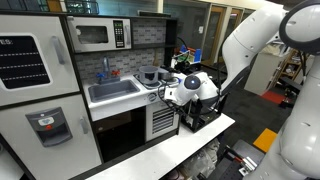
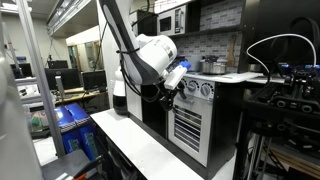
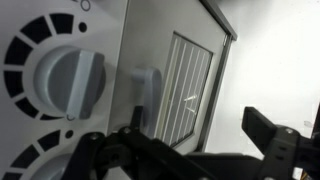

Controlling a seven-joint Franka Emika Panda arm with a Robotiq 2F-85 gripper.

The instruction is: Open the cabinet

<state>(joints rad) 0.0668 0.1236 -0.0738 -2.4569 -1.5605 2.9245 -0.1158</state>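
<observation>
**Approach to the cabinet: door shut, handle not yet gripped**

The cabinet [image 1: 163,121] sits in the white toy kitchen, below a row of round knobs [image 3: 62,85] and beside the darker compartment under the sink [image 1: 112,91]. In both exterior views its grey-striped door panel [image 2: 188,132] lies flush with the front of the unit, with no gap visible along its edges. The door is therefore judged closed.

The arm [image 1: 250,40] reaches in from the side and brings the jaws up to the top of the door, level with the strip between the knobs and the striped panel. In the wrist view the scene is turned on its side, with the knobs at the picture's left and the panel at its right. The pale handle [image 3: 147,92] stands between them.

The jaws are spread wide and hold nothing. The two dark fingers [image 3: 272,140] frame the lower edge of the wrist view. The handle lies ahead of the gap and closer to the finger nearer the knobs. No contact with it is visible.

As to progress, only the approach appears done. What is left is to advance over the handle, close on it and swing the door out. A slight sideways correction seems advisable first, so that the handle sits midway in the gap.
</observation>
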